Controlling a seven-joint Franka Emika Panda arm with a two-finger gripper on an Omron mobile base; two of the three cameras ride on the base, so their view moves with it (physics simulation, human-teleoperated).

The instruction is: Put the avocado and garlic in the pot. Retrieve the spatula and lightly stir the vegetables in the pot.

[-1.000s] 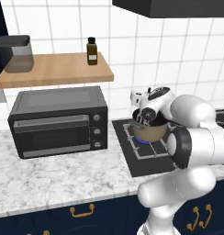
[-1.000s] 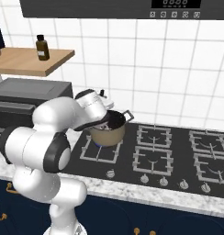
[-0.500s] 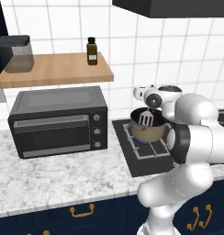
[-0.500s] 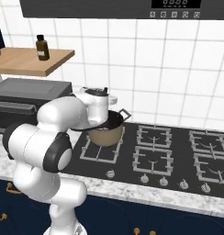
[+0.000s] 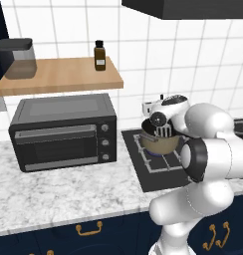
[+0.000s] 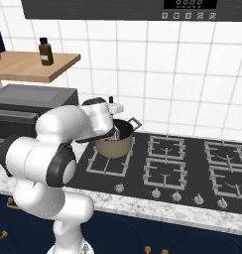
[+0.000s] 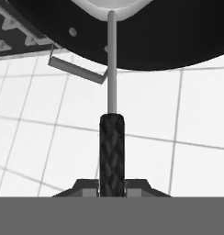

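From my remote seat, the biggest thing I see is the marble tabletop (image 5: pixel 54 194), one long run carrying everything. Set into it is one black hob (image 6: pixel 192 171); I count four burner grates in the right base view to the right of the pot, and one more under it. One dark toaster oven (image 5: pixel 63 130) stands on the tabletop left of the hob, under one wooden shelf (image 5: pixel 63 75). On that shelf I count two things: one dark lidded jar (image 5: pixel 16 58) at the left end and one small brown bottle (image 5: pixel 99 55) near the right end, well apart. One brass-tan pot (image 6: pixel 114 140) sits on the leftmost burner, with one grey loop handle showing at its rim in the hand view. The claw (image 7: pixel 112 195) is clenched on one spatula (image 7: pixel 112 119), gripping its black textured handle; the thin grey shaft runs from there up to the pale blade, which lies against the pot's black inside. In the left base view the slotted blade shows at the pot's mouth just beside the wrist. I cannot make out the avocado or garlic inside the pot.
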